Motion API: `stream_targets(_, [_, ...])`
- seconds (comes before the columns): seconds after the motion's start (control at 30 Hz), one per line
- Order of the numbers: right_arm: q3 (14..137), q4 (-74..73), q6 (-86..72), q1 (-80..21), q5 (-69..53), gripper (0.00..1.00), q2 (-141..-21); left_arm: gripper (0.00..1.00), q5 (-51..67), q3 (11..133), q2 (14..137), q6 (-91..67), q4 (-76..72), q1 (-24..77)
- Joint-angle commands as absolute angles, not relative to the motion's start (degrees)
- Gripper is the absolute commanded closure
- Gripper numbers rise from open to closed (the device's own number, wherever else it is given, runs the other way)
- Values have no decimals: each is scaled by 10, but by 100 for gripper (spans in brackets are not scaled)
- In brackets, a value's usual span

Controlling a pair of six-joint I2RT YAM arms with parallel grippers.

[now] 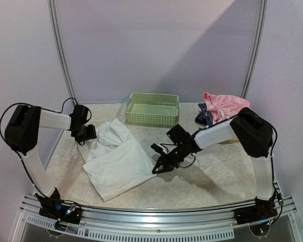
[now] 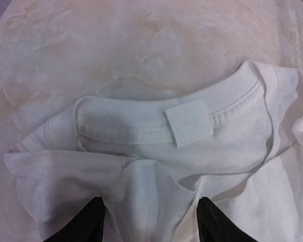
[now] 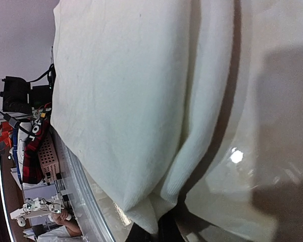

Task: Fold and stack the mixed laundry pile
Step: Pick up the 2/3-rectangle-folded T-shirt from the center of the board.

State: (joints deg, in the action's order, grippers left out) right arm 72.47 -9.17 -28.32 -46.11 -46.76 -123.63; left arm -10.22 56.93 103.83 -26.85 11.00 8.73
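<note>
Both claws flank the white piece (image 1: 116, 160): left claw (image 2: 151, 204) wide over its collar (image 2: 141, 132), right claw (image 1: 158, 167) at its right edge, which it grips. Folding starts here; next, I reckon, pinch and fold across.

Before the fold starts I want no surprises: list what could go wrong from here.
1. The left jaws stand apart with bunched cloth between them, by the collar of the white shirt; closing may catch both layers and drag the fold crooked.
2. The right jaws sit at the shirt's rolled side edge; a shallow pinch there could slip out.
3. The shirt lies creased; folding now may set wrinkles.
</note>
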Motion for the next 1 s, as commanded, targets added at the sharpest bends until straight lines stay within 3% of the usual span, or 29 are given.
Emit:
stream_targets(0.0, [687,-157,-298,-489,-416,100,-1216,37,-68,636,1086,-271,120,83])
stream_targets(0.37, [672,-124,-337,-524,-413,100,-1202,42,-36,764,1167,-243,168,85])
stream_targets(0.43, [669,-117,-338,-524,-414,100,-1203,41,-52,739,1135,-237,162,88])
stream_targets(0.73, [671,-107,-323,-524,-426,100,-1226,15,-158,585,917,-229,190,145])
stream_targets(0.97, [659,-92,-315,-524,-422,100,-1218,12,-207,470,734,-265,248,232])
